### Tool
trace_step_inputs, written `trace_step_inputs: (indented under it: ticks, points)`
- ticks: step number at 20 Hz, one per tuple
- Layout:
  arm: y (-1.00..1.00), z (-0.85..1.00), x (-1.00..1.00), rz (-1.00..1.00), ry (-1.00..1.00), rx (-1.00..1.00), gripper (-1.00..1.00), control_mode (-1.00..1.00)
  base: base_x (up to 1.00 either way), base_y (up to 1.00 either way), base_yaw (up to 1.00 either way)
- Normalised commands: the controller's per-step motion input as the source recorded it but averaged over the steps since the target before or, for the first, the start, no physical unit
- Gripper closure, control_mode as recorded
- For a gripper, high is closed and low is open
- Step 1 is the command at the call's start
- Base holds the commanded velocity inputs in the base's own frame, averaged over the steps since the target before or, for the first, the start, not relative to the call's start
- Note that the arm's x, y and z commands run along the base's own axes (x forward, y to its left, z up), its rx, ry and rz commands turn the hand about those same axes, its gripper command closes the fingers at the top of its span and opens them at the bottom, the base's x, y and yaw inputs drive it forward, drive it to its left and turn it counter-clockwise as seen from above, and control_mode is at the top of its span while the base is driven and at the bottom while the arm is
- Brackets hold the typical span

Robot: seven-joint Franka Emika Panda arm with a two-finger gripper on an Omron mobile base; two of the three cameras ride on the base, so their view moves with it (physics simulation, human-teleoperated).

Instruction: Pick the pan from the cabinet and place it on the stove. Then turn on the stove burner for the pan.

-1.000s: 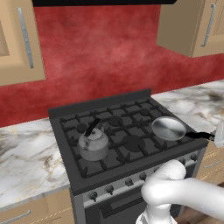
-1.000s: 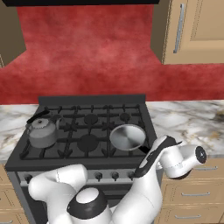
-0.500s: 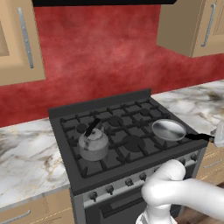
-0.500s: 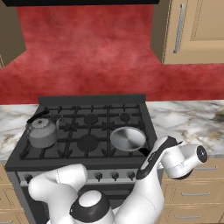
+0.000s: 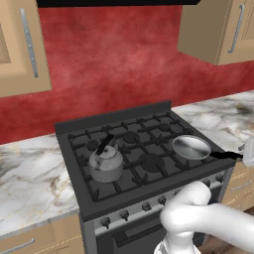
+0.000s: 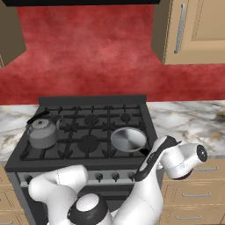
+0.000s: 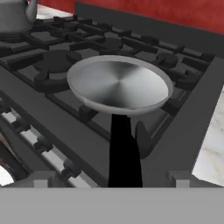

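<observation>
The silver pan (image 5: pixel 191 147) (image 6: pixel 128 139) (image 7: pixel 118 85) rests flat on the front right burner of the dark stove (image 5: pixel 114 118) (image 6: pixel 88 100). Its black handle (image 7: pixel 124 148) points over the stove's front right corner toward the hand. My gripper (image 7: pixel 111 177) is open. One fingertip (image 7: pixel 41 177) stands far out on either side of the handle's end, without touching it. In the left base view the hand (image 5: pixel 248 151) shows at the right edge, past the handle's tip. A tan wall cabinet (image 6: pixel 193 30) with a silver bar handle hangs at the upper right, its door shut.
A grey kettle (image 5: pixel 105 163) (image 6: pixel 42 133) sits on the front left burner. A row of small knobs (image 5: pixel 146 206) (image 6: pixel 115 176) (image 7: pixel 72 168) runs along the stove's front. Marble counter (image 6: pixel 193 123) flanks the stove on both sides. Another tan cabinet (image 5: pixel 20 44) hangs at the upper left.
The gripper's fingers have spread apart and let go of the pan's handle. The pan stays on the front right burner.
</observation>
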Motion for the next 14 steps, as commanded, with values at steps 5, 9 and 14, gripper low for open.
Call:
trace_step_inputs:
  ticks: [5,9,14]
  points:
    - [0.35,0.16,-0.5,0.0,0.0,0.0,-1.0,-1.0,0.0,0.0,0.0]
    - [0.33,0.25,-0.63,0.0,-0.04,0.0,-1.0,-1.0,0.0,0.0,0.0]
    - [0.15,0.29,-0.71,0.0,-0.14,-0.01,-1.0,-1.0,0.0,0.0,0.0]
